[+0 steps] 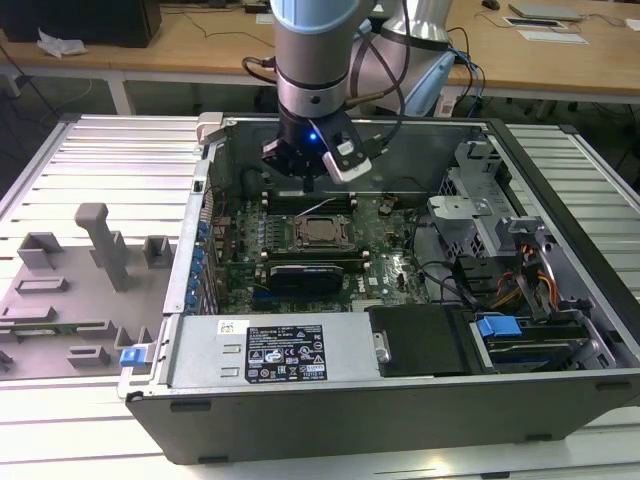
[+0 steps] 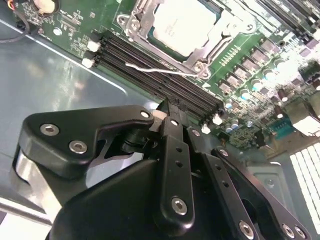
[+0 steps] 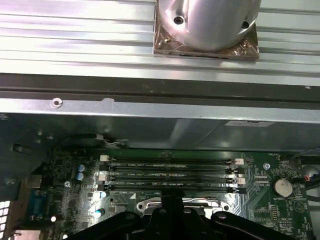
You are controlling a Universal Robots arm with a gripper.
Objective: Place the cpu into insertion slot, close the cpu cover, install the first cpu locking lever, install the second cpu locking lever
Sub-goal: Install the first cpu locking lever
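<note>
Arm vertical; end effector pointing down.

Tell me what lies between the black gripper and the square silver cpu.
In the second wrist view, long narrow black memory slots and a thin white wire lie between the gripper and the cpu.

Both wrist views close over motherboard

We count one cpu, one cover, and here come the memory slots: one, two, three, four, five, six, seven, eight. One coin cell, one black card, one labelled grey box, one case, one arm, and two blue tabs.
</note>
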